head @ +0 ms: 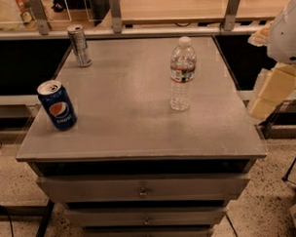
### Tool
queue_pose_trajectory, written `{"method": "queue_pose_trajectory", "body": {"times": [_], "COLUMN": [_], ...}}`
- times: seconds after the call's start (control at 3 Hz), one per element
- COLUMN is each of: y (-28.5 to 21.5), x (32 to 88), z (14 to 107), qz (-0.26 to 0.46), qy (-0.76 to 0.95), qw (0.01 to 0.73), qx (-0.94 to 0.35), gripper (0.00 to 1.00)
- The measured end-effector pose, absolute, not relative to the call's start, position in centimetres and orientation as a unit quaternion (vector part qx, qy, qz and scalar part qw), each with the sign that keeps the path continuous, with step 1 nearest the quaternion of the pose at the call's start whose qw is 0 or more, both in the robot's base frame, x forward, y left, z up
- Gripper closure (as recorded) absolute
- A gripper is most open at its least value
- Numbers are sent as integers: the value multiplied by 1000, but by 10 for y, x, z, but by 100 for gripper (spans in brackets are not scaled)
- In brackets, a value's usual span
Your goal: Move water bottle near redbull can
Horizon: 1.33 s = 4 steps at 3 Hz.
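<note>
Bottle (182, 75): upright on the cabinet top (128, 123), in the right half, a little in front of the middle. White cap on, red-and-white label band just below the shoulder, clear ribbed body beneath it. Nothing touches it.

Redbull can (80, 45): upright at the back left corner of the same top, close to the rear edge. It stands well apart from the bottle, with bare grey surface between the two.

Pepsi can (57, 105): blue, upright, top opened, near the left edge and forward of the redbull can. It is also well apart from the bottle.

Gripper (271, 94): at the right border of the view, beyond the right edge of the top and roughly level with the bottle's base. It shows as cream-coloured blocks hanging under a white arm housing (287, 30). It is clear of the bottle and both cans and touches none of them. Whether it is open or closed cannot be told from this angle.

Cabinet: drawers (143, 188) stacked below the top, each with a small central knob. A rail (150, 30) runs behind the rear edge. Speckled floor (267, 199) below.
</note>
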<state>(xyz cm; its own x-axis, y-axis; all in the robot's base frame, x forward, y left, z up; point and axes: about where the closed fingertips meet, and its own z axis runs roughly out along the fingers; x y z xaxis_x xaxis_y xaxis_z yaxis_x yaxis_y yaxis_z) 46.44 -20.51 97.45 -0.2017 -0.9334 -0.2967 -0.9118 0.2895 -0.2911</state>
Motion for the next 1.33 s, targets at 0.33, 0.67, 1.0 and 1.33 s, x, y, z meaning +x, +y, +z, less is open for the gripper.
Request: {"method": "queue_pose_trajectory", "body": {"times": [0.33,0.67,1.0,1.33], "y": [-196,-180,-163,-145], "x": [505,548,582,604], "z": [956,939,929,927], "qz": [12,51,106,173], "qy": [776,777,780,771], "qw": [277,329,370,400], "qx": [-566,-533,-493,-465], "gripper": [0,0,0,0]}}
